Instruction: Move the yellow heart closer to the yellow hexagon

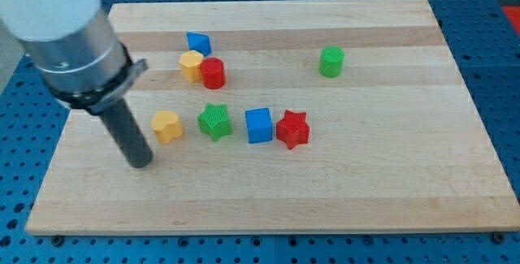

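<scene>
The yellow heart [166, 126] lies on the wooden board at the view's left of centre. The yellow hexagon [191, 65] sits above it toward the view's top, touching a red cylinder [213, 73] on its right. My tip [141, 163] rests on the board just below and left of the yellow heart, a short gap away from it. The dark rod rises up and left to the arm's grey body.
A blue block [197, 42] sits just above the hexagon. A green star [214, 121], a blue cube [258, 125] and a red star [292, 129] form a row right of the heart. A green cylinder [331, 61] stands at the upper right.
</scene>
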Tool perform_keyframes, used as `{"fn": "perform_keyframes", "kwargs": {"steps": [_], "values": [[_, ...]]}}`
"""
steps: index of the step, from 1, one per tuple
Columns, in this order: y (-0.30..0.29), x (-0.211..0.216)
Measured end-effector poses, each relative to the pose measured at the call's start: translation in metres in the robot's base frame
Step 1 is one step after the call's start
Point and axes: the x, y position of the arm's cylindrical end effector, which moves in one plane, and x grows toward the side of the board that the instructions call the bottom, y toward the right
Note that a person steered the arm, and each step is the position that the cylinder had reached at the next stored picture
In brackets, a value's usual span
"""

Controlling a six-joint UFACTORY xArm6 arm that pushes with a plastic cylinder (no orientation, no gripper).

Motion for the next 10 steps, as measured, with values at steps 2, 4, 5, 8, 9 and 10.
{"fn": "perform_keyframes", "kwargs": {"steps": [2, 4, 5, 8, 9, 10], "values": [[0.018, -0.024], [-0.015, -0.036], [0.004, -0.045], [0.019, -0.089], [0.02, -0.101], [0.021, -0.112]]}}
